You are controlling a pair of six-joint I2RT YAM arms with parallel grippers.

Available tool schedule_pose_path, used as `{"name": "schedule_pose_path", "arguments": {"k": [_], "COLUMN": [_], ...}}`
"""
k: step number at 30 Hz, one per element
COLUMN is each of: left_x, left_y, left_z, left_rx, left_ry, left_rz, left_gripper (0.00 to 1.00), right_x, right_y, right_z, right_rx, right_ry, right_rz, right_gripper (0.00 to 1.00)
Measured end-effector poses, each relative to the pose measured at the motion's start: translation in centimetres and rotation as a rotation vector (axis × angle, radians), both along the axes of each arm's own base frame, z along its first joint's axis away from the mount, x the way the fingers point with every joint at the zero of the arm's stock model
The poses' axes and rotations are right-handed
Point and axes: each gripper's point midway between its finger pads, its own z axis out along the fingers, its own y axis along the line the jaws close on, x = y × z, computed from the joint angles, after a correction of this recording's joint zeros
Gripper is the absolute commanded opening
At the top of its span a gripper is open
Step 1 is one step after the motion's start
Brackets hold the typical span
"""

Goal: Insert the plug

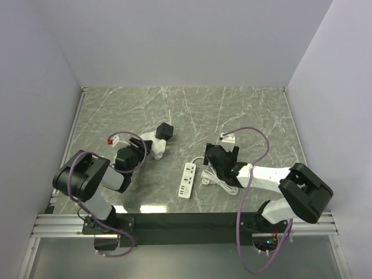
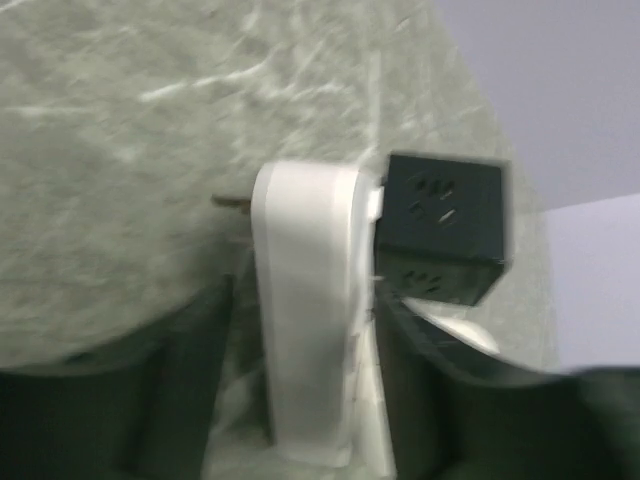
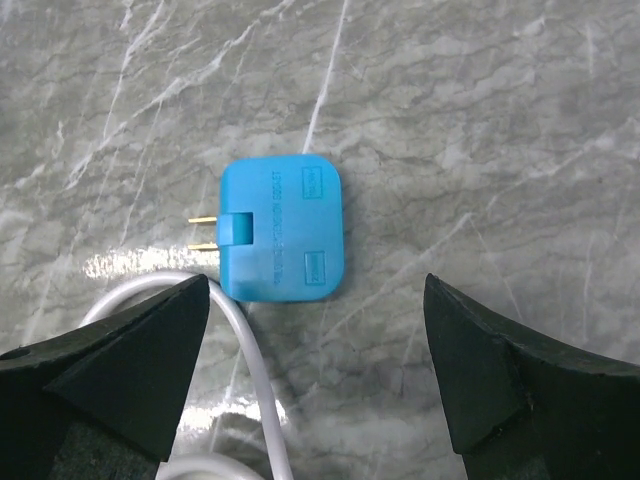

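Two end effectors are in play, and the action is on the right. The right end effector hangs over the blue plug, its jaws spread wide and holding nothing. The plug lies flat on the tabletop at the centre of the wrist view. Its two brass prongs point toward the left of the frame, and a loop of white cord curls just below them. From above the plug is hidden under that arm, and the power strip lies near the lower centre of the frame, just left of it. In the left half of the overhead frame, the left end effector straddles a white adapter with a black cube at its far end. The wrist picture is blurred, but a sliver of tabletop shows beside the adapter, so those jaws look spread rather than clamped. I see a few risks here. The cord sits close to the lower-left finger and could get caught in the pinch. The smooth plug shell could twist in a grip that lands off-centre. Nothing holds the strip, so slightly crooked prongs could push it away instead of seating.
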Motion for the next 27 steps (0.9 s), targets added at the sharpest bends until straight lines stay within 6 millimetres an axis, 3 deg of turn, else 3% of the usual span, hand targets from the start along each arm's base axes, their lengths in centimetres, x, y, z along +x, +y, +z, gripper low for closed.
{"name": "schedule_pose_path", "arguments": {"k": [1,2,4,13,23,27], "left_x": [-0.1,-0.3,-0.4,-0.9,-1.7,-2.4], "left_y": [0.1,0.3,0.4,1.3,2.6,2.8], "left_z": [-0.4,-1.0,-1.2,0.4,4.9,6.0], "left_rx": [0.014,0.031,0.049,0.097,0.118,0.127], "left_ry": [0.014,0.038,0.046,0.043,-0.050,-0.067], "left_rz": [0.000,0.000,-0.002,0.017,0.051,0.048], "left_gripper": [0.72,0.94,0.99,1.00,0.99,0.99], "right_x": [0.2,0.4,0.8,1.8,1.4,1.9], "right_y": [0.1,0.2,0.2,1.1,0.9,1.2], "right_z": [-0.1,-0.1,-0.2,-1.3,-2.6,-2.9], "right_rx": [0.000,0.000,0.003,-0.004,-0.040,-0.055], "right_ry": [0.001,0.001,-0.001,0.033,0.076,0.088], "right_rz": [0.004,0.007,0.013,0.061,0.069,0.065], "right_gripper": [0.93,0.93,0.93,0.90,0.88,0.80]}}
